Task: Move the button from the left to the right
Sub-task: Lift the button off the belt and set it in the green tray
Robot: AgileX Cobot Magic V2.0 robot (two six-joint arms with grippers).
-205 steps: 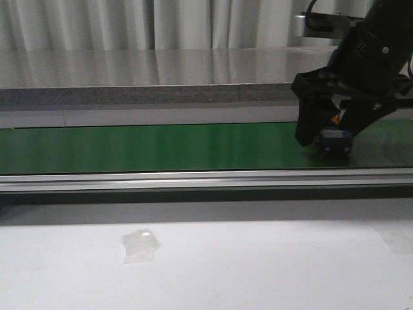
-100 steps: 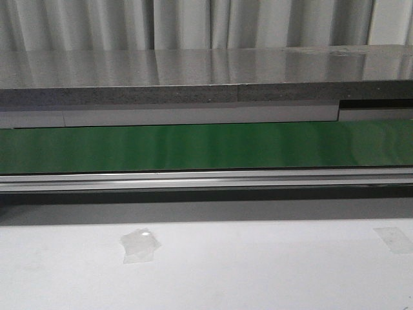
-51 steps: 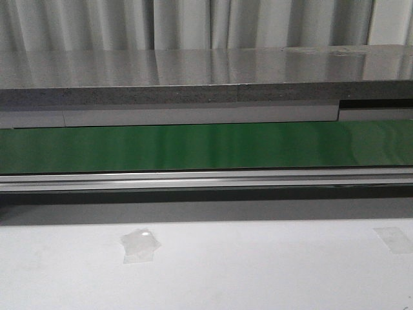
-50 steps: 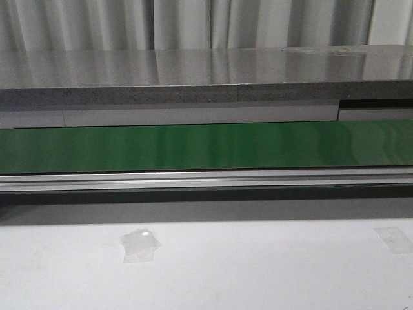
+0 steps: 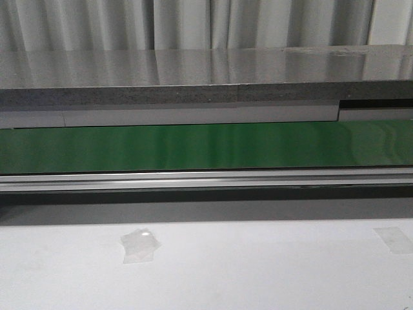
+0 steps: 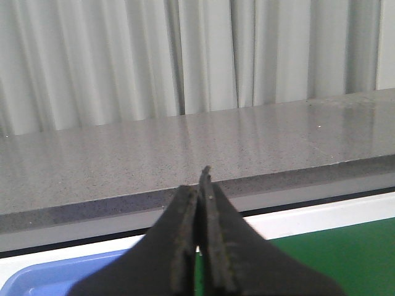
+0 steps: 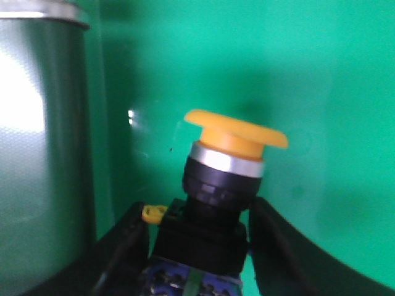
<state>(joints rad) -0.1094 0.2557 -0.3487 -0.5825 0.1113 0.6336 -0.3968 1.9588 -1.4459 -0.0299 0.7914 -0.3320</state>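
The button [image 7: 217, 203], with a round orange-yellow cap [image 7: 237, 132] on a dark body and blue base, shows only in the right wrist view. It sits between the black fingers of my right gripper [image 7: 199, 209], which is shut on its body just above the green belt [image 7: 308, 74]. My left gripper [image 6: 201, 185] is shut with nothing in it and is held above the belt's near edge. In the front view neither arm nor the button appears; only the green belt [image 5: 193, 147] runs across.
A silver rail [image 5: 206, 179] borders the belt's near side, and a grey stone ledge [image 5: 193, 93] lies behind it. A metal side rail [image 7: 43, 154] stands beside the button. A blue tray [image 6: 49, 277] lies under the left gripper. Tape scraps [image 5: 139, 245] mark the white table.
Earlier my right gripper and the button were at the belt's right end in the front view. Both have since left that view, which has stayed the same for the last second.
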